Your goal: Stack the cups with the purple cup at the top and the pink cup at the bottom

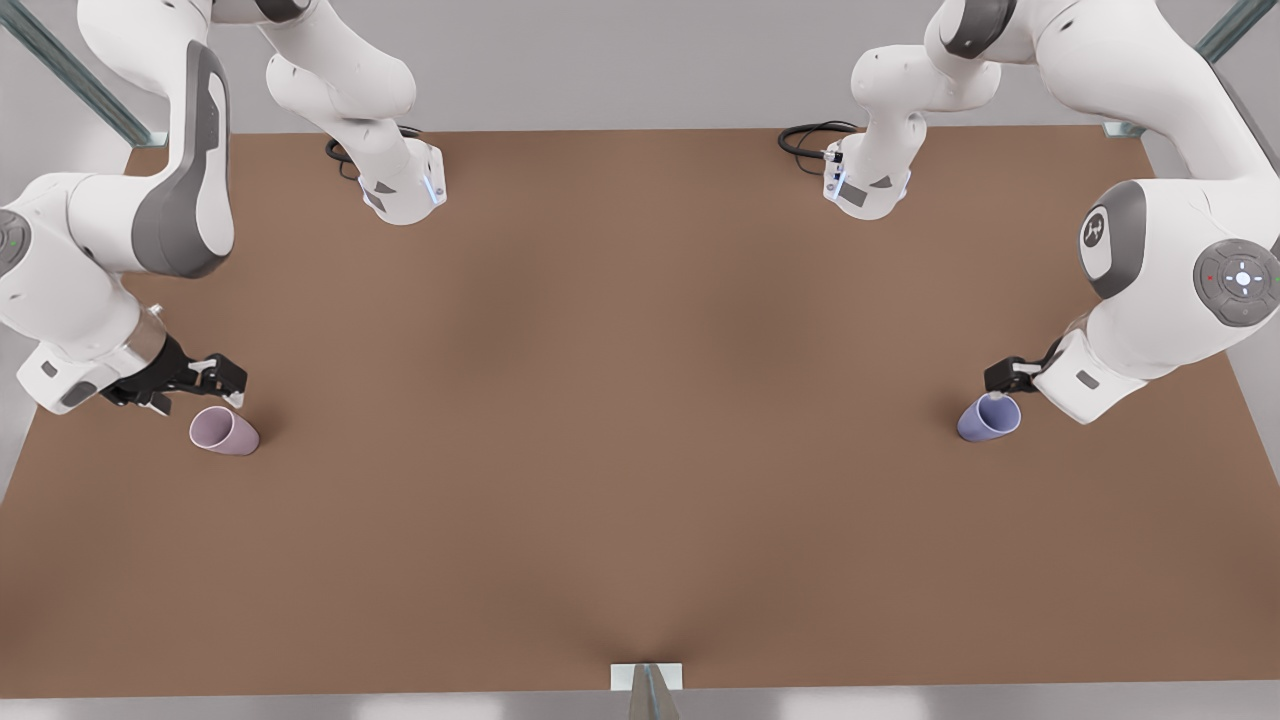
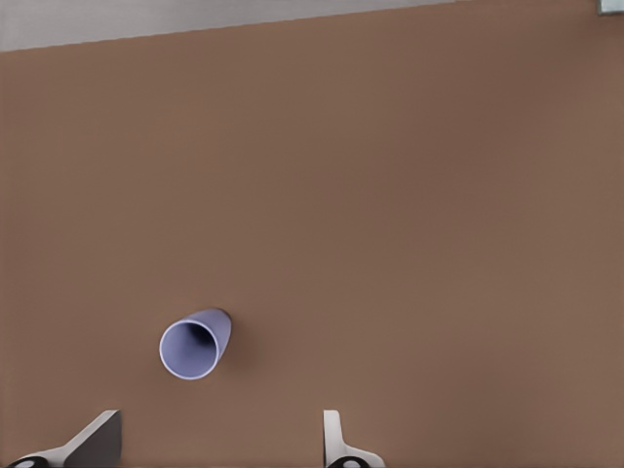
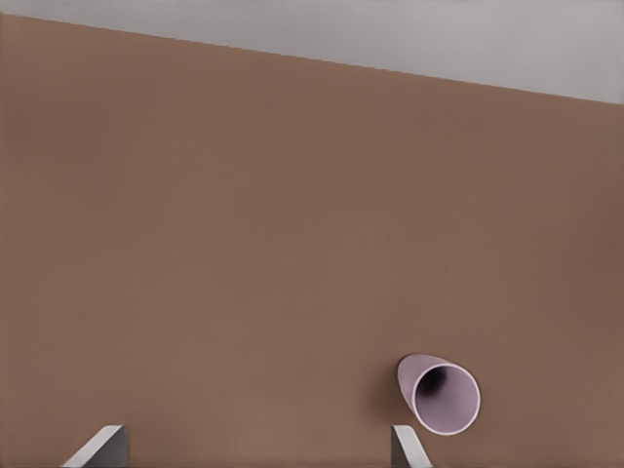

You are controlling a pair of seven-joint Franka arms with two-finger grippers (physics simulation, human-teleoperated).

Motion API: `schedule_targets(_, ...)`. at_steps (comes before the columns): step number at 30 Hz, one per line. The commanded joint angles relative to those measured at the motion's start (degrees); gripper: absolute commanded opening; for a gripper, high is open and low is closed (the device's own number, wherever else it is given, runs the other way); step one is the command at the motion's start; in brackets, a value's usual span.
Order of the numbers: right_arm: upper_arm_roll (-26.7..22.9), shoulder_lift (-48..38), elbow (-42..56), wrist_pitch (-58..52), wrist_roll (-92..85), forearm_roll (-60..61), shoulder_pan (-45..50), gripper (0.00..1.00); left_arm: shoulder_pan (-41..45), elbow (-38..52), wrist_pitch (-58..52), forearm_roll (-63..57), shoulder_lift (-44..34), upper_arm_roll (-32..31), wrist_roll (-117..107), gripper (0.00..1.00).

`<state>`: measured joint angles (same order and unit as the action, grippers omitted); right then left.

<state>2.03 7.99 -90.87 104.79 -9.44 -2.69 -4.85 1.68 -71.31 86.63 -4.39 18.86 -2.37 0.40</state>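
The purple cup (image 1: 989, 418) stands at the front view's right under the left gripper (image 1: 1003, 385) (fingers spread wide, empty). The pink cup (image 1: 224, 432) stands far left, beside the right gripper (image 1: 222, 385), likewise wide.

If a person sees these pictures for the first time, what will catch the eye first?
First, two small cups far apart on the brown table: the pink cup at the front view's left and the purple cup at its right. An open claw is near each: the right claw by the pink cup, the left claw by the purple cup.
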Motion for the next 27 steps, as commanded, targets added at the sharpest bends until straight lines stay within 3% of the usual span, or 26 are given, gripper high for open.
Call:
schedule_targets(1,0.0,-0.2,0.1,0.0,-1.5,0.1,0.0,1.0,0.1,0.0,0.5,-0.1,-0.1,0.0,-0.7,1.0)
schedule_targets(4,-0.2,-0.1,0.1,0.0,-1.9,0.3,-0.1,1.0,0.0,-0.1,0.5,1.1,-0.1,0.0,-0.5,1.0)
schedule_targets(11,-3.7,4.9,0.5,-0.5,-25.1,6.7,-8.9,1.0,0.0,-0.8,0.5,1.0,-0.2,0.3,-0.5,1.0)
schedule_targets(12,-4.7,5.1,0.4,-0.9,-26.3,7.5,-8.9,1.0,0.0,-0.8,0.5,1.0,-0.2,0.4,-0.5,1.0)
schedule_targets(13,-9.0,6.6,0.3,-0.4,-30.5,10.8,-6.7,1.0,0.1,-0.8,0.5,1.0,-0.2,0.4,-0.5,1.0)
schedule_targets(16,-12.3,10.6,0.9,0.9,-34.9,12.9,-6.7,1.0,0.0,-0.9,0.5,1.0,-0.2,0.6,-0.5,1.0)
schedule_targets(27,-15.0,19.7,0.3,10.4,-48.8,12.4,-8.2,1.0,-0.2,-0.9,0.5,0.9,0.7,0.8,-0.6,1.0)
